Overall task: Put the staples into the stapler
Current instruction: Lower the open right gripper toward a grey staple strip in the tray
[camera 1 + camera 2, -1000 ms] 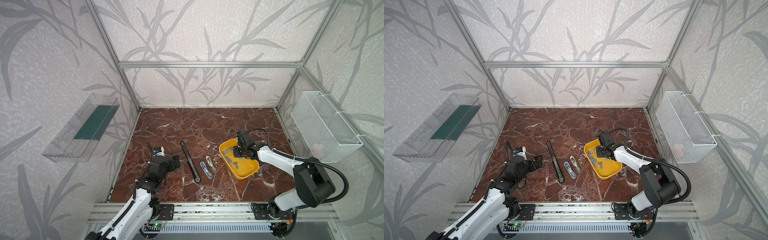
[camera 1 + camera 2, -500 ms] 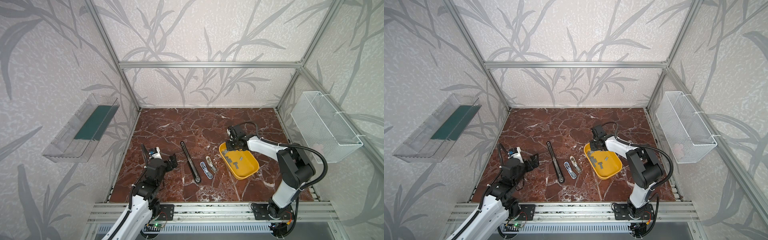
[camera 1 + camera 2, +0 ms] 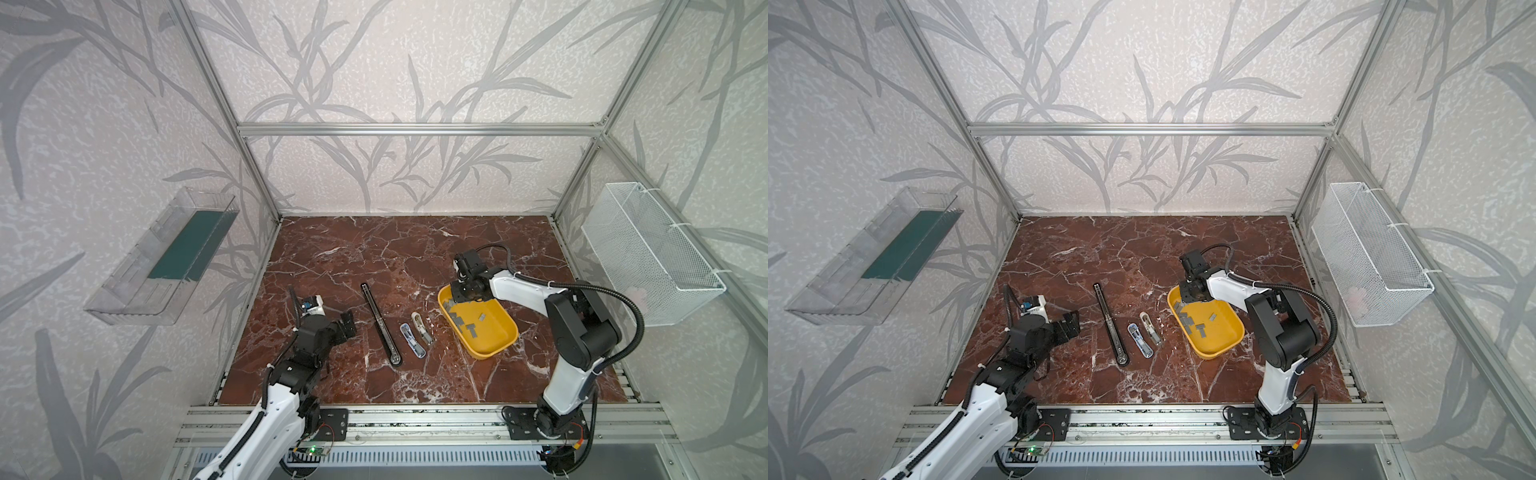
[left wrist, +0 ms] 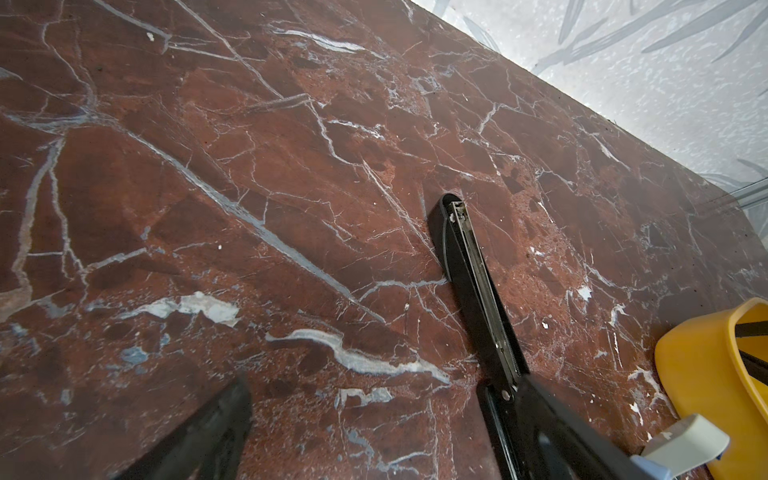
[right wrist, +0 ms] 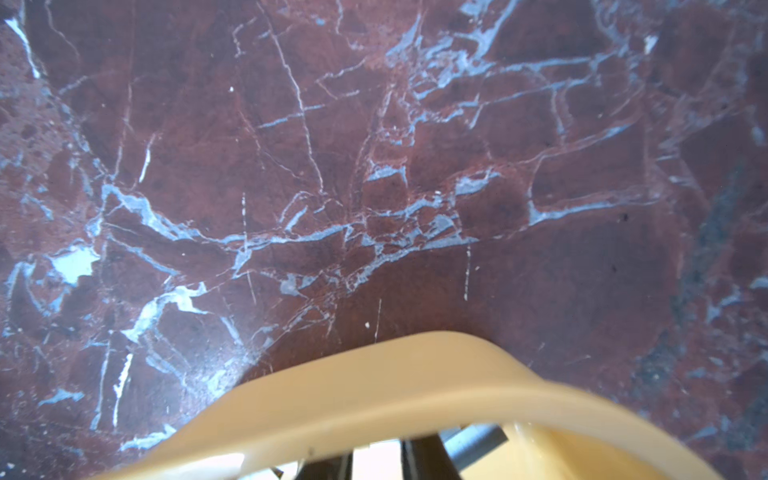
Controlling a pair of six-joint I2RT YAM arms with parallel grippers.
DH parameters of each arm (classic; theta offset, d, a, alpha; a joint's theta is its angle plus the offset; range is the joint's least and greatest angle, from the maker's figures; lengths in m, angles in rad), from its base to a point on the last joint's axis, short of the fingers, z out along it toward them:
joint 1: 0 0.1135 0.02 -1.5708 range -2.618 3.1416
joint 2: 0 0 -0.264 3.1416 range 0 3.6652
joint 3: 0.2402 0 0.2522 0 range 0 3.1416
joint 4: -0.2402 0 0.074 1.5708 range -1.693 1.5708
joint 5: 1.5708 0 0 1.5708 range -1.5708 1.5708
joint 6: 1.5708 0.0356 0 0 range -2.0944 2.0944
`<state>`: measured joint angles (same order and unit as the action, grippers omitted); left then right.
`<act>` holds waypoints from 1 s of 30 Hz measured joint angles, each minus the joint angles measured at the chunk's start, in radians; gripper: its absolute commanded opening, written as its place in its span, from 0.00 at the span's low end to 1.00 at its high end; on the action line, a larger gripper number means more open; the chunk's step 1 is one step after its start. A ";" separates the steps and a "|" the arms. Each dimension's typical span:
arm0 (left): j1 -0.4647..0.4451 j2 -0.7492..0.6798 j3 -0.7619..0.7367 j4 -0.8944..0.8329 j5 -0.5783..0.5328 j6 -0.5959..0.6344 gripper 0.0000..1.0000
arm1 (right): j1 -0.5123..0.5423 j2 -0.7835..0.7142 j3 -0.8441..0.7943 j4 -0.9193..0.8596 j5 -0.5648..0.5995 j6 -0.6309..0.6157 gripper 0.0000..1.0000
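A long black stapler (image 3: 379, 322) (image 3: 1111, 324) lies opened flat on the marble, its metal channel facing up (image 4: 473, 282). Several grey staples (image 3: 459, 320) (image 3: 1187, 322) lie in a yellow tray (image 3: 494, 332) (image 3: 1223, 334). My right gripper (image 3: 457, 296) (image 3: 1187, 296) is down inside the tray's far left corner. In the right wrist view the tray rim (image 5: 374, 386) hides most of the right gripper (image 5: 376, 461); its dark fingers (image 5: 424, 457) stand close together, with a grey staple strip (image 5: 478, 440) against one. My left gripper (image 3: 348, 326) (image 4: 386, 390) hangs open, empty, left of the stapler.
Two small staplers (image 3: 412, 340) (image 3: 422, 328) lie between the long stapler and the tray. A white wire basket (image 3: 648, 253) hangs on the right wall and a clear bin (image 3: 166, 257) on the left wall. The tray's corner (image 4: 706, 361) shows in the left wrist view.
My right gripper has moved from the tray's middle to its far left corner and narrowed its fingers. The left gripper has stayed open and shifted very little.
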<state>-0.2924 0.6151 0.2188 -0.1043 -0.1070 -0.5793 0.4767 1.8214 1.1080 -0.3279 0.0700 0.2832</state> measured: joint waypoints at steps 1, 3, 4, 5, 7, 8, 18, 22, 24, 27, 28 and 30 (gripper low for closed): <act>0.000 0.000 0.000 0.000 0.000 0.000 0.99 | 0.000 0.004 0.003 -0.001 0.000 0.000 0.23; 0.000 0.000 0.000 0.000 0.001 0.000 0.99 | 0.003 0.011 0.007 -0.002 0.000 0.000 0.23; 0.000 0.000 0.000 0.000 0.001 0.000 0.99 | 0.003 0.014 0.009 -0.003 -0.001 0.000 0.22; 0.000 -0.001 0.000 0.000 0.002 0.000 0.99 | 0.004 0.017 0.011 -0.003 -0.001 0.000 0.23; 0.000 -0.003 0.000 0.000 0.004 0.000 0.99 | 0.007 0.023 0.013 -0.010 0.000 0.000 0.23; 0.000 -0.004 0.000 0.000 0.004 0.000 0.99 | 0.008 0.025 0.016 -0.013 0.001 0.000 0.23; 0.000 -0.019 0.000 0.000 0.012 0.000 0.99 | 0.014 0.032 0.024 -0.019 0.009 0.004 0.21; 0.000 -0.030 0.000 -0.001 0.020 0.000 0.99 | 0.024 0.033 0.024 -0.025 0.026 0.004 0.19; 0.000 -0.035 0.000 -0.001 0.023 0.000 0.99 | 0.031 0.034 0.024 -0.035 0.040 0.005 0.20; 0.000 -0.042 0.000 -0.001 0.024 0.000 0.99 | 0.037 0.037 0.024 -0.047 0.063 0.011 0.19; 0.000 -0.043 0.000 -0.001 0.026 0.000 0.99 | 0.039 0.037 0.024 -0.050 0.069 0.012 0.19; 0.000 -0.045 0.000 -0.001 0.026 0.000 0.99 | 0.042 0.037 0.024 -0.056 0.082 0.015 0.20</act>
<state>-0.2924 0.5705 0.2188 -0.1051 -0.0807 -0.5793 0.5182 1.8580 1.1324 -0.3843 0.1524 0.2981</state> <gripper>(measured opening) 0.994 0.195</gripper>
